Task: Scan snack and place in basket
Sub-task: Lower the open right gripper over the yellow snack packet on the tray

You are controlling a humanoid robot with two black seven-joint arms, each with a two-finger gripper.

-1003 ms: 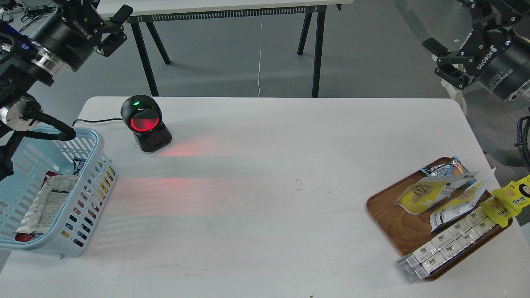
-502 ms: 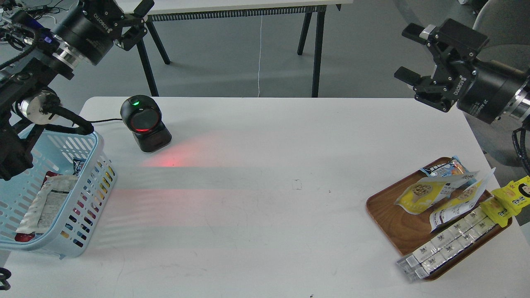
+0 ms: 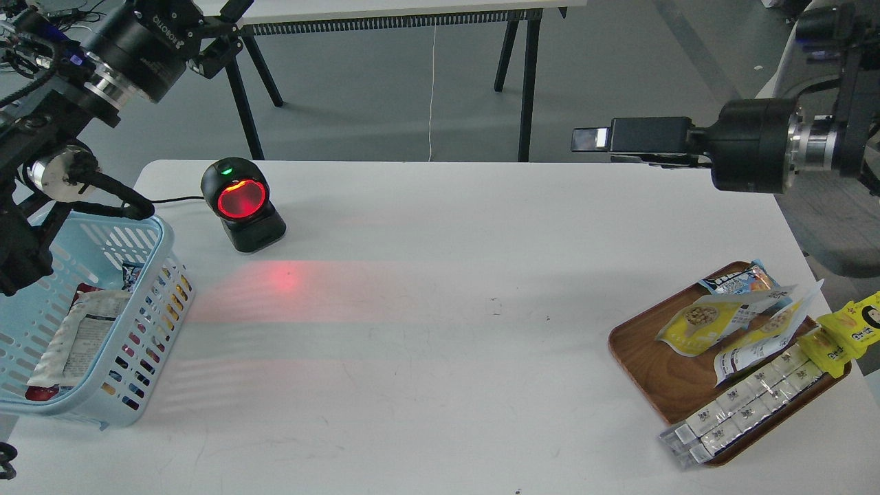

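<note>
Over on the far left, my left fingers point(image 3: 220, 31) hung high above the back corner of the desk point(image 3: 440, 275), spread apart with nothing between them, well apart from anything worth grabbing. Below that arm sat the basket point(image 3: 148, 302), already holding a couple of packs, and just beside it the scanner point(image 3: 242, 205) glowed red, throwing its beam across the desk toward the middle.

Moving right, my right fingers point(image 3: 591, 139) pointed leftward, level over the back edge of the desk; seen edge-on like that, I could not tell whether they were parted or pressed together. Nothing showed between them.

And down at the right front corner, the snack point(image 3: 700, 322) lay on the wooden tray point(image 3: 660, 375), its long axis running roughly left to right, tilted, partly tucked under the whiter pouch point(image 3: 763, 340). It lay below and toward me from my right fingers, so the right arm was clearly the nearer one; I judged the reach-down came next.
</note>
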